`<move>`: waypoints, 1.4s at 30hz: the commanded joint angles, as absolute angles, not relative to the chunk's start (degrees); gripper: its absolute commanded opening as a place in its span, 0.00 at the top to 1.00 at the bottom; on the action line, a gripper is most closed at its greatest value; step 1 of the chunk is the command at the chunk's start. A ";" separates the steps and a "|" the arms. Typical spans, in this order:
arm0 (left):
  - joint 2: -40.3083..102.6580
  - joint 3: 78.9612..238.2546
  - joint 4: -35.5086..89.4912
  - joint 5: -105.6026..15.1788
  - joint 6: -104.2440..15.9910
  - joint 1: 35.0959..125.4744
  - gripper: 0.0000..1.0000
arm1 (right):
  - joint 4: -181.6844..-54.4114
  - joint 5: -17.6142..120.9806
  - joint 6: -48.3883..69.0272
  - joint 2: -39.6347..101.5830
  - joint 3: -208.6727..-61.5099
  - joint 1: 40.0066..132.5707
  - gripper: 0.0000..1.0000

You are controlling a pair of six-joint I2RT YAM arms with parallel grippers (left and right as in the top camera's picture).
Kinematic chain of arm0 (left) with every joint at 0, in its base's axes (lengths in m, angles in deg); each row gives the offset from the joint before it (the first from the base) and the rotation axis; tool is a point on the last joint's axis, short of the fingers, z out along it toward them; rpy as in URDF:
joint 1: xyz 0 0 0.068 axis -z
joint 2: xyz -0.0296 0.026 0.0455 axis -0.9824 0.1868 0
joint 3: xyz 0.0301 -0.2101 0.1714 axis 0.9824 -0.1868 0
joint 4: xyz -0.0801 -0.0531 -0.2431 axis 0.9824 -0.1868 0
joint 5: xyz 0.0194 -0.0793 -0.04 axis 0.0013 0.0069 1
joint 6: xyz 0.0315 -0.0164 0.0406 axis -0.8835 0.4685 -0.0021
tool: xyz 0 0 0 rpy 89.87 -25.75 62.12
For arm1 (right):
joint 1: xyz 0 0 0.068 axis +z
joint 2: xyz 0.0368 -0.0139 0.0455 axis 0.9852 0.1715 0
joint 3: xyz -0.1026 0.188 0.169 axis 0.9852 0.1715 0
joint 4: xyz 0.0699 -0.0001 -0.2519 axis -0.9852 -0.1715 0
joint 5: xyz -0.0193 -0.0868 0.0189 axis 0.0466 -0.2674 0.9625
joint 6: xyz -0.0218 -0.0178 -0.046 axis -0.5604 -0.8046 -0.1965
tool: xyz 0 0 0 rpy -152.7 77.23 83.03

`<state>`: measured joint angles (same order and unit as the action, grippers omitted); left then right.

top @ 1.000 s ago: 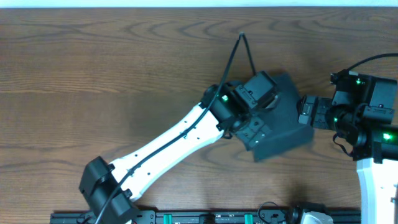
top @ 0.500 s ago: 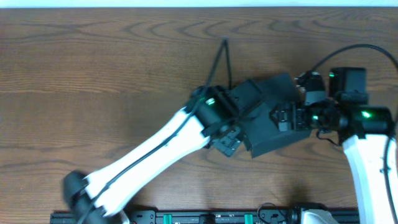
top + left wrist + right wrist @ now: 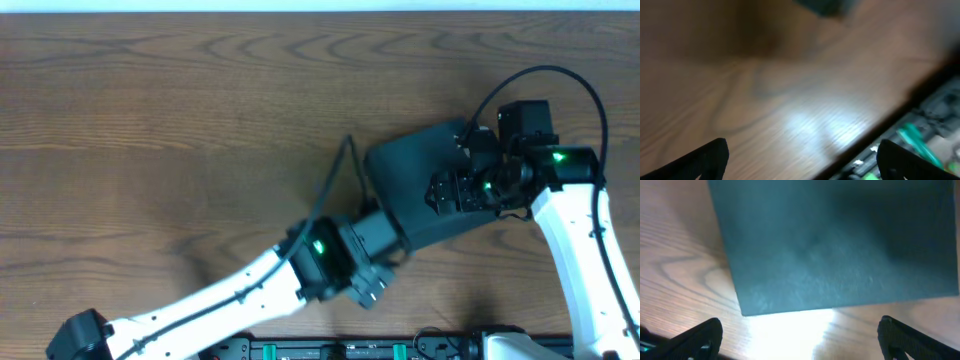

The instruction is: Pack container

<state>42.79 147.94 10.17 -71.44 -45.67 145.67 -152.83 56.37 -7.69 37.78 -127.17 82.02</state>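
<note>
Overhead, the dark teal-green, matte, squarish container (image 3: 405,170) sits skewed on the brown wood-grain table (image 3: 150,120), with its lid apparently shut. Directly over the container's flat top hovers the right gripper (image 3: 799,339), fingers spread wide and holding nothing. Off the container's near-left corner hangs the left gripper (image 3: 802,161), equally wide and empty, with only wood beneath. The right arm is clearly nearer, so the next move looks like its job.

SURFACE: I read a brown wood-grain table (image 3: 150,120); light glare on it in both wrist views | LOAD: the container (image 3: 415,185), dark teal, matte; lies flat on the wood right of centre; sides skewed to the table edges
</note>
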 commanded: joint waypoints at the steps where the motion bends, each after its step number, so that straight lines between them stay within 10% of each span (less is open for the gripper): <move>1: 42.33 148.03 13.39 -69.08 -45.03 149.52 0.05 | -153.01 54.95 -6.10 39.40 -127.41 82.45 0.01; 42: 63.16 147.35 37.95 -51.81 -73.75 149.21 0.05 | -149.12 51.15 -0.83 50.87 -123.54 82.41 0.01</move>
